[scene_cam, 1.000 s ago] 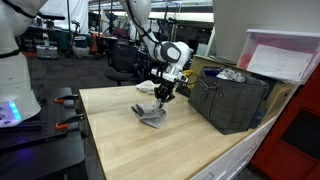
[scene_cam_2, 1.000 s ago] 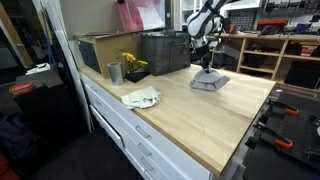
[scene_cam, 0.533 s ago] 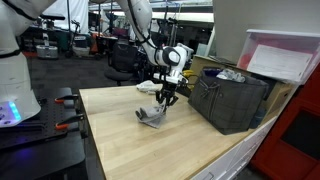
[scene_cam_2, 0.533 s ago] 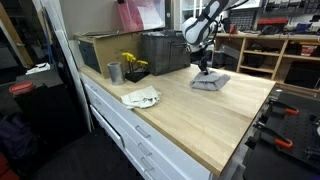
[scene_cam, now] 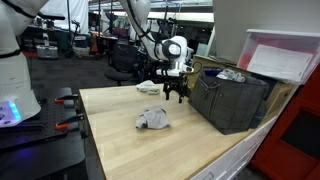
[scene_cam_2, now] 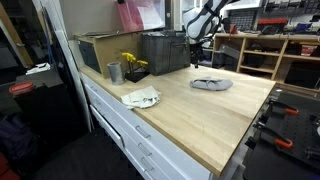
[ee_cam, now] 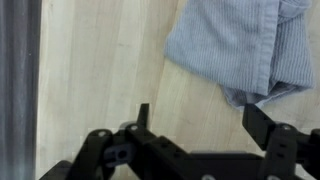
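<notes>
A crumpled grey-blue cloth (scene_cam: 153, 120) (scene_cam_2: 211, 84) (ee_cam: 243, 49) lies loose on the wooden table (scene_cam: 120, 140) (scene_cam_2: 200, 120). My gripper (scene_cam: 176, 95) (scene_cam_2: 198, 45) (ee_cam: 198, 118) hangs above and a little beyond the cloth, open, with nothing between its fingers. In the wrist view bare wood fills the gap between the two black fingertips, and the cloth lies ahead, toward the upper right.
A dark grey bin (scene_cam: 230, 98) (scene_cam_2: 165, 50) stands close behind the gripper. A second, whitish rag (scene_cam_2: 140, 97), a metal cup (scene_cam_2: 114, 72) and a yellow item (scene_cam_2: 130, 62) sit along the table. Shelving (scene_cam_2: 270, 55) stands past the table's end.
The gripper has opened and let go of the cloth, which dropped crumpled onto the table. The gripper has risen and moved back toward the bin.
</notes>
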